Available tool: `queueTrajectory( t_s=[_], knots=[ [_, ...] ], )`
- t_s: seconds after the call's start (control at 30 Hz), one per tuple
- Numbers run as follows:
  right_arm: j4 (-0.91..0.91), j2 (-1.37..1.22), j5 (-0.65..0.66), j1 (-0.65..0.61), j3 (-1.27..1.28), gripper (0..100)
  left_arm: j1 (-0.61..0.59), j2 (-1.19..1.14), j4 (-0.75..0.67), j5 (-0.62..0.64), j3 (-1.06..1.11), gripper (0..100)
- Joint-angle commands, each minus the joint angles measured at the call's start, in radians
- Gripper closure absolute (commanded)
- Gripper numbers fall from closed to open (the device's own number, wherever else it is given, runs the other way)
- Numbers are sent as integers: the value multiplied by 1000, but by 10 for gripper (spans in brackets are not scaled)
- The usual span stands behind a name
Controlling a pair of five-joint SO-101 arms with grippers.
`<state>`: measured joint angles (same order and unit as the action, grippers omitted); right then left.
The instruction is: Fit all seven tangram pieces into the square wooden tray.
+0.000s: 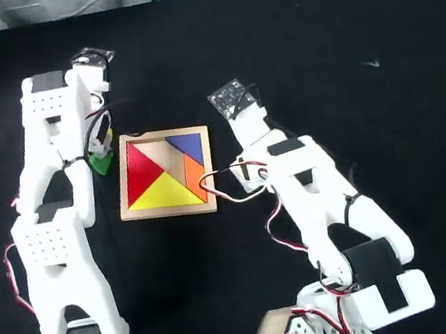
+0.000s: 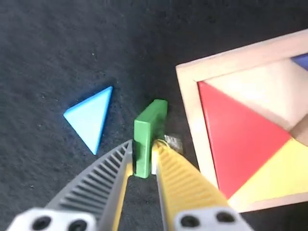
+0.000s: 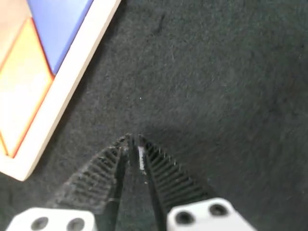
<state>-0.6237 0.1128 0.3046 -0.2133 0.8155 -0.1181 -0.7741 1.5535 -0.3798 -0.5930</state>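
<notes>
The square wooden tray (image 1: 171, 211) lies between the two arms and holds red (image 1: 142, 176), yellow (image 1: 167, 195), orange (image 1: 194, 177) and dark blue (image 1: 189, 145) pieces, with bare wood in its middle top. My left gripper (image 2: 143, 153) is shut on a green piece (image 2: 147, 134), held on edge just outside the tray's rim (image 2: 189, 103). In the high view the green piece (image 1: 101, 162) shows left of the tray. A light blue triangle (image 2: 90, 117) lies flat on the cloth beside it. My right gripper (image 3: 133, 140) hovers shut and empty over the cloth beside the tray's corner (image 3: 57, 91).
Black cloth covers the table (image 1: 343, 73). Red and white cables (image 1: 235, 192) trail from the right arm past the tray's lower right corner. Open cloth stretches right of and behind the tray.
</notes>
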Motion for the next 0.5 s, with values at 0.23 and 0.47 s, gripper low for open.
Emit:
queueTrajectory(
  t_s=[0.23,0.47],
  knots=[
    [12,5,15,14,-15,987,45,-57,28,-14,-27,970],
    [12,5,15,14,-15,987,38,-103,-6,-11,-38,970]
  ],
)
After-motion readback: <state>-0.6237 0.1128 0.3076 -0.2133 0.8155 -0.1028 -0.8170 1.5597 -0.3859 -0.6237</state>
